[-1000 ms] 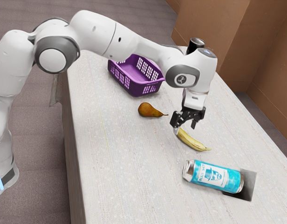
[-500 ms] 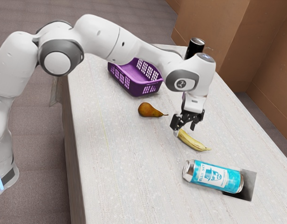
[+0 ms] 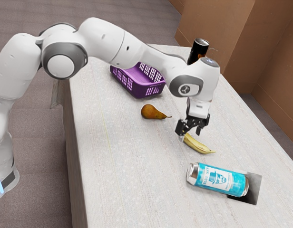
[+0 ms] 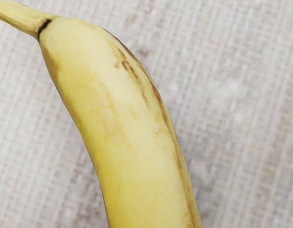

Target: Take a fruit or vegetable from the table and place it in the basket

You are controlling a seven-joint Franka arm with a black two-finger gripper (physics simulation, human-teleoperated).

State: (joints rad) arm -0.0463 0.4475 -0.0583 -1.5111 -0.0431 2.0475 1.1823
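Note:
Low over one end of a yellow banana point(image 3: 200, 145) is my gripper point(image 3: 190, 135), its two black fingers apart, one on either side of that end. The banana point(image 4: 122, 128) lies flat on the pale table, seen from close above in the wrist view. A brown pear point(image 3: 152, 112) rests on the table, toward the exterior view's left from the gripper. Farther back stands the purple basket point(image 3: 149, 90), partly behind the arm; no fruit can be seen in its visible part.
A blue can point(image 3: 218, 180) lies on its side near the banana's far end, over a dark square patch point(image 3: 254, 186). Behind the hand a black can point(image 3: 200, 47) stands upright. The long table point(image 3: 132, 175) ends at a straight edge toward the robot's base.
My hand has come down a little and the gripper sits lower around the banana's end. The arm's elbow has dropped slightly. Banana, pear, basket and cans are where they were.

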